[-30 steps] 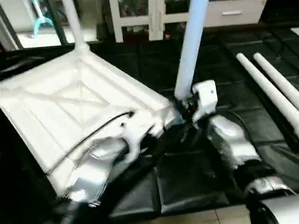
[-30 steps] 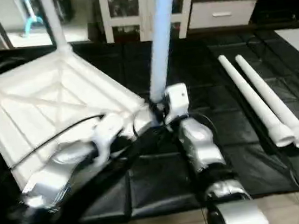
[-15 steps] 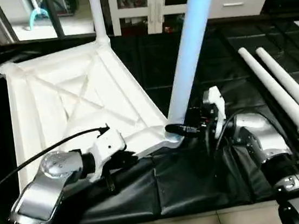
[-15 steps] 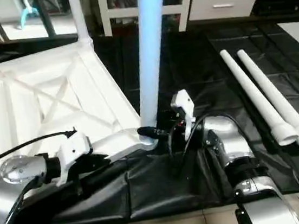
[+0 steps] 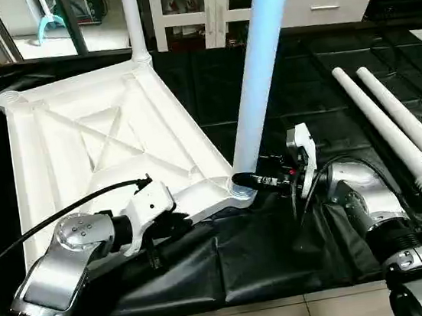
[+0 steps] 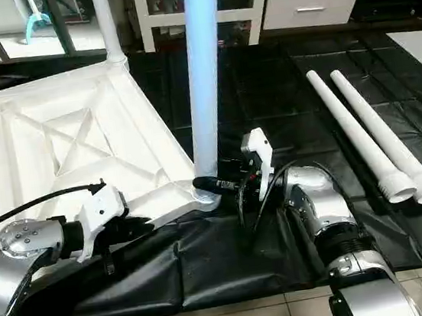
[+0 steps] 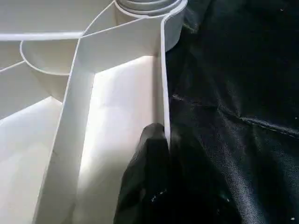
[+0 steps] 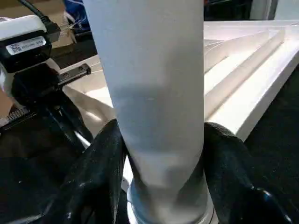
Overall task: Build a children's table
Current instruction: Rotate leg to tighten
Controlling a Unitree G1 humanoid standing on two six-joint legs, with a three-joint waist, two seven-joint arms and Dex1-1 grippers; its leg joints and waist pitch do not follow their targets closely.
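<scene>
White plastic square tabletop [image 5: 87,150] lies ribbed side up on black floor mats [image 5: 325,82]. Left pincer [image 7: 156,140] clamps its rim; right pincer [image 8: 159,158] grips the upright white tube leg [image 5: 259,82] at the near corner socket.

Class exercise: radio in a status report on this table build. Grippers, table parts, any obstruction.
Left gripper shut on table top rim. Right gripper around upright leg in near corner socket. Far leg fitted; two spare legs on mat. No obstruction seen.
</scene>
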